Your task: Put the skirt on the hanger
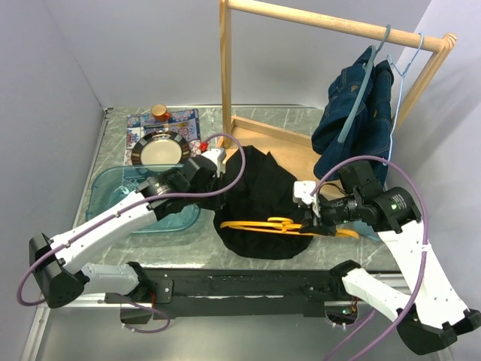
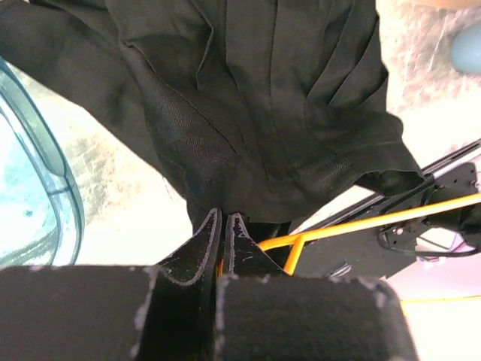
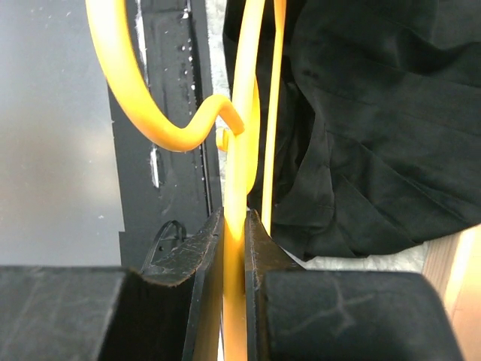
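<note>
**As Skirt Met Hanger, Alignment Was What Counted**

While the black skirt (image 1: 259, 197) lay bunched on the table (image 1: 188, 244) between the two arms, just in front of the wooden rack (image 1: 225, 75), the yellow hanger (image 1: 278, 224) was seen lying across its near edge. The left gripper (image 2: 223, 218) was clenched on a fold at the skirt's far-left side, with cloth pinched right at the tips of the pads. The right gripper (image 3: 234, 218) was clamped on the hanger's thin bar, which was sandwiched between the pads just below the hook (image 3: 143, 105).

The step in hand was judged to be bringing the skirt's edge onto the hanger. For that to be done well, the hanger would need to be held level and firm, since a thin bar could be expected to pivot in a narrow pinch. The cloth would best be raised only enough for an edge to be opened, then drawn along the bar without being dragged off the table. Whether the pinched fold was the waistband could not be told. The denim garment (image 1: 353, 105) on the rack hung well apart.
</note>
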### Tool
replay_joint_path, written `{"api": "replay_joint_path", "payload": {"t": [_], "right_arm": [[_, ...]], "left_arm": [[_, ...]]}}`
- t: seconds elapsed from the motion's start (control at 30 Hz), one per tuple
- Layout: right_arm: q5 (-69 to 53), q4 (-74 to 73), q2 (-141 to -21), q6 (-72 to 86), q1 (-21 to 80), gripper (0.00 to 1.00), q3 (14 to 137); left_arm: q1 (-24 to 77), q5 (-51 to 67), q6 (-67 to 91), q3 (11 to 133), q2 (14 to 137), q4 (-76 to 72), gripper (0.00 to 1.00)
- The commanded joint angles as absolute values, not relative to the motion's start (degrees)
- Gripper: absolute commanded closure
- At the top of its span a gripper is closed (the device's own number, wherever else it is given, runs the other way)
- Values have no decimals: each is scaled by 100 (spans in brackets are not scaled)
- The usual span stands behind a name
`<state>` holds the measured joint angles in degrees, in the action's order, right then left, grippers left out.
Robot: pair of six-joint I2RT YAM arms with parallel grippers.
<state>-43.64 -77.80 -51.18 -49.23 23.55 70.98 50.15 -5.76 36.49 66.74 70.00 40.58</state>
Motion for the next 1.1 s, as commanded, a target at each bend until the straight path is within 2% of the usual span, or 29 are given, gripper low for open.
{"api": "replay_joint_path", "payload": {"t": [0.0, 0.33, 0.5, 0.67, 0.87, 0.9, 0.93, 1.0, 1.03, 1.07], "right_arm": [[-3816, -7658, -5028, -4352, 2399, 100, 7164], [-3647, -6953, -5388, -3561, 2672, 100, 7497], [-3884, -6470, -5581, -3051, 2786, 100, 7620], [-3174, -5275, -5319, -2146, 2778, 100, 7032], [-3182, -3606, -4791, -1205, 2321, 100, 6180], [-3251, -3482, -4755, -1056, 2242, 100, 6022], [-3304, -3376, -4711, -1011, 2154, 100, 5942], [-3445, -3112, -4693, -923, 2110, 100, 5740], [-3506, -3050, -4693, -932, 2083, 100, 5687], [-3559, -2928, -4702, -906, 2066, 100, 5582]], "left_arm": [[4922, -142, 3559, 7083, 7023, 3903, 99], [4904, 1000, 4025, 7910, 7040, 3087, 99], [4834, 1028, 4455, 8165, 7303, 2550, 99], [4772, 1467, 5114, 8007, 7444, 1611, 99], [4764, 1898, 5651, 7253, 7488, 844, 99], [4755, 1925, 5669, 7155, 7445, 765, 96], [4737, 1951, 5669, 7067, 7418, 756, 84], [4667, 2126, 5564, 6839, 7278, 782, 66], [4623, 2179, 5372, 6794, 7225, 826, 45], [4527, 2214, 5266, 6707, 7164, 887, 36]]}}
